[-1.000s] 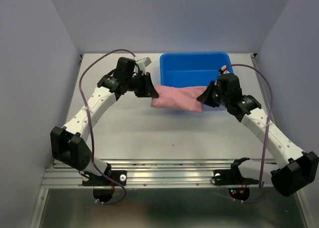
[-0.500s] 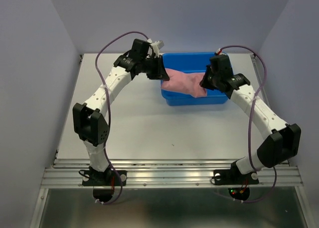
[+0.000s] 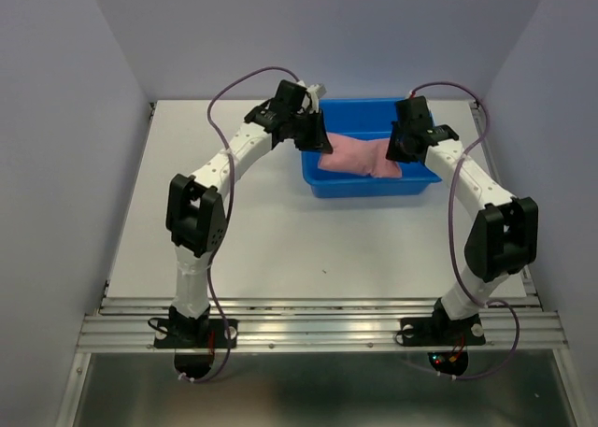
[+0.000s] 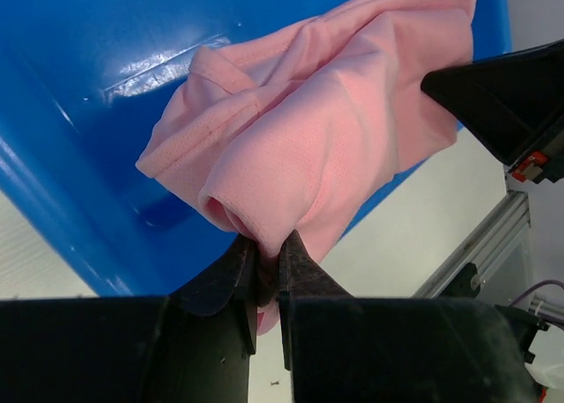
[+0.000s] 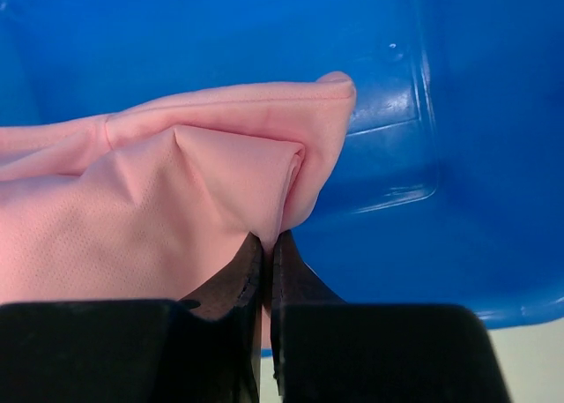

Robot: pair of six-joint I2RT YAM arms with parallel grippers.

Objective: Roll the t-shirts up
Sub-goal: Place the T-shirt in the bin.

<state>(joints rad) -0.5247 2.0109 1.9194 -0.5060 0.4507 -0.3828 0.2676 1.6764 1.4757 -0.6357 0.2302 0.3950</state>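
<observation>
Grips the rolled light pink t-shirt (image 3: 360, 154) at both ends: left tool (image 4: 267, 244) nearly closed on a fold, right tool (image 5: 267, 240) pinched tight on the other end. Holds it low over the blue plastic bin (image 3: 366, 188) — cannot tell if touching the floor. May unroll if let go unevenly, or catch the near rim. Little room between the bin walls — much more over the counter (image 3: 280, 240) in front.

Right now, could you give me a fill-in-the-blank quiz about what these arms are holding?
The rolled t-shirt is ____ in colour. It is held over a ____ plastic bin. The left gripper and right gripper each pinch one ____ of it.
Missing words: pink; blue; end.
</observation>
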